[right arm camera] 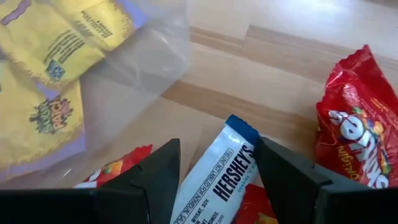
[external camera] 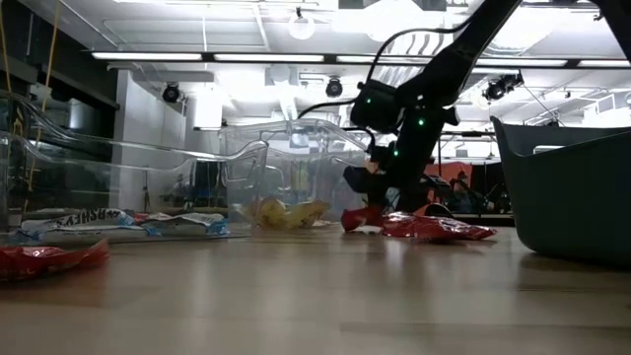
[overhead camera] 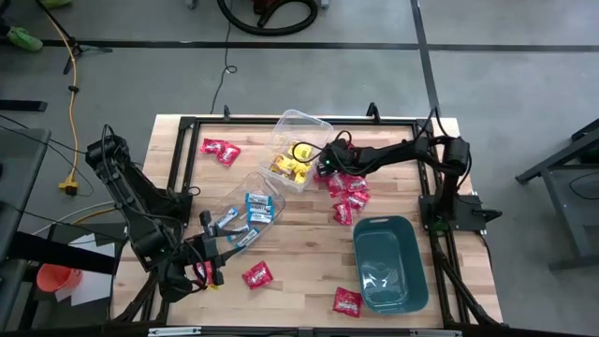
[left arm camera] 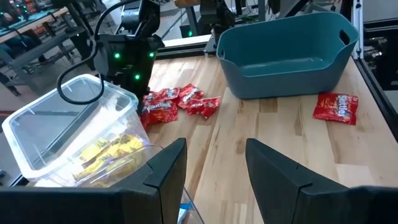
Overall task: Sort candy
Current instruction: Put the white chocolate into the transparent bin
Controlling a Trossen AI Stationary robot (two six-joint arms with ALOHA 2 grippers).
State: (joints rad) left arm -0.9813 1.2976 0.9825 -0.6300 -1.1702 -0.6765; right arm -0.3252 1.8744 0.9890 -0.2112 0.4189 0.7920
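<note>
Right gripper [right arm camera: 214, 171] over blue-and-white bar [right arm camera: 219, 174]; jaws apart, one finger each side.
Bar's long axis runs forward between the fingers, across the closing direction. Left gripper [left arm camera: 211, 168], also parted and empty, sits well apart.

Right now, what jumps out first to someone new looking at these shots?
The right pincer sits low by the clear tub of yellow candy at the table's middle, fingers open around a blue-and-white Hershey's packet beside a heap of red packets. The teal bin sits near the front right, with loose red packets scattered around. The left pincer hangs open at front left.
</note>
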